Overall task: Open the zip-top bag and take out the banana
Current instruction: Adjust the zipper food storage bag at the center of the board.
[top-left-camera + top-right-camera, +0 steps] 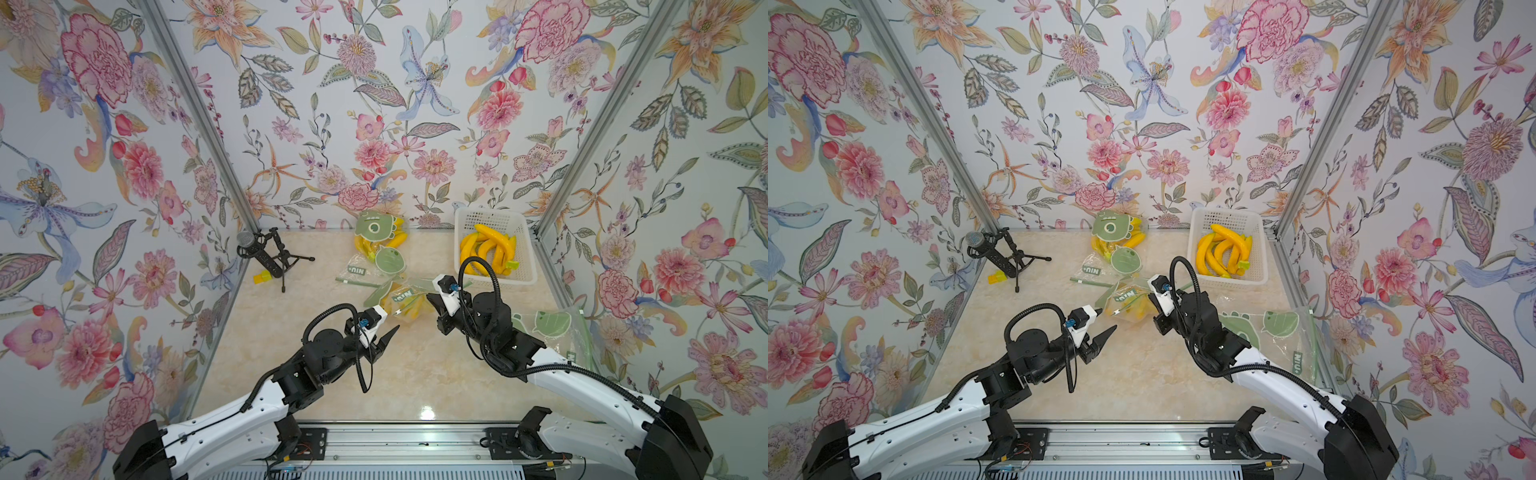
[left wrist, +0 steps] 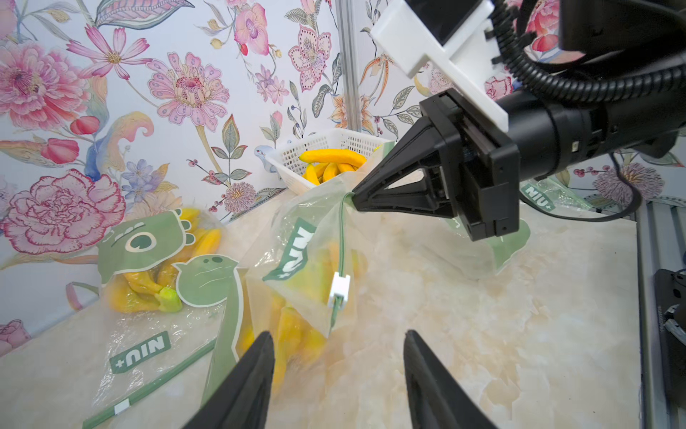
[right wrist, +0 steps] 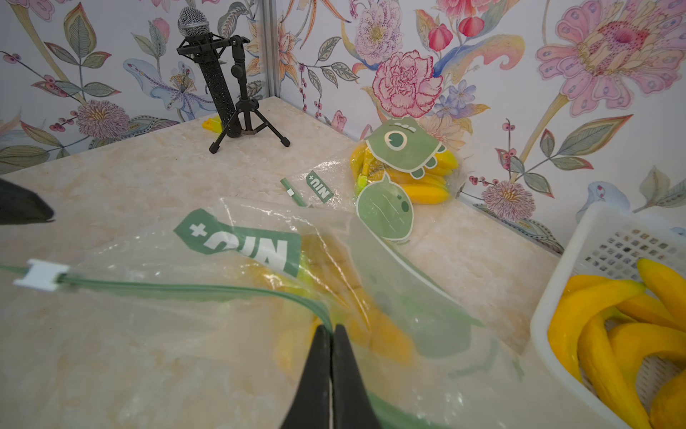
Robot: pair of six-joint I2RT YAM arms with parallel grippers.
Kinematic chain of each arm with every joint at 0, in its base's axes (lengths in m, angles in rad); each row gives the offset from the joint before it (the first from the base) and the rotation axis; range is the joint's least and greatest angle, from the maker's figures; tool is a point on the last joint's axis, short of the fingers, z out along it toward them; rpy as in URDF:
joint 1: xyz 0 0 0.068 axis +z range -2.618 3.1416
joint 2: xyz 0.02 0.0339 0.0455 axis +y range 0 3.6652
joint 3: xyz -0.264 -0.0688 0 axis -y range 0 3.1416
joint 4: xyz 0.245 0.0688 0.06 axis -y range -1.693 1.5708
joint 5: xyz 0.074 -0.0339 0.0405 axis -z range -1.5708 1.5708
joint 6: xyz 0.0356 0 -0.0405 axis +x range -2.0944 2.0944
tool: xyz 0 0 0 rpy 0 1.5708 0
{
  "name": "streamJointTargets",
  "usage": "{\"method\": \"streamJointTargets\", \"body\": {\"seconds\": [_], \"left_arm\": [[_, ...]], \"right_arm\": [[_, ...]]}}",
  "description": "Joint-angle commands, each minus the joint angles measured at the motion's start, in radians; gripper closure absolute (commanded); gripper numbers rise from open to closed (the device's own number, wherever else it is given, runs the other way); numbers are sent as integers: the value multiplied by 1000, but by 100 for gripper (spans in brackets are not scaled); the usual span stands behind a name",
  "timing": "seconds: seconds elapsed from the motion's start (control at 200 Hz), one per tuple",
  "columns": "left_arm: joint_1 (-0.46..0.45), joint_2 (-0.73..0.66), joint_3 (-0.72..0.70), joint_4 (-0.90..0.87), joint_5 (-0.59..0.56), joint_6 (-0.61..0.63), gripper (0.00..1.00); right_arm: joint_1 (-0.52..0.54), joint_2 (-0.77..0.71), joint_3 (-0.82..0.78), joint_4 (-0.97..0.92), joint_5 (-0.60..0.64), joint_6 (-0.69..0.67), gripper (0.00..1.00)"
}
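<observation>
The zip-top bag (image 1: 401,300) (image 1: 1126,302) is clear with green print and lies mid-table. My right gripper (image 1: 430,297) (image 3: 331,329) is shut on the end of its green zip strip, lifting that edge. The white slider (image 2: 339,288) (image 3: 41,275) sits along the strip, towards my left arm. A yellow banana (image 3: 375,323) (image 2: 293,330) shows blurred through the plastic. My left gripper (image 1: 385,337) (image 2: 337,334) is open and holds nothing. It hovers just short of the bag's near corner, below the slider.
A white basket (image 1: 490,216) with several bananas stands at the back right. Another bag of bananas (image 1: 380,241) leans at the back wall. An empty bag (image 1: 552,328) lies under my right arm. A microphone on a tripod (image 1: 266,253) stands back left beside a small yellow block (image 1: 262,277).
</observation>
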Motion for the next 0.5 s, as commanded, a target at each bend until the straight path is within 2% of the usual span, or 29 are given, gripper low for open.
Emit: {"method": "streamJointTargets", "body": {"seconds": [0.0,0.275,0.49], "left_arm": [[-4,47,15,80,-58,74,44],[12,140,55,105,-19,69,67],[23,175,60,144,0,59,73]], "right_arm": [[-10,-3,17,7,-27,41,100],[-18,4,20,1,-37,62,100],[-22,0,5,11,-41,76,100]]}}
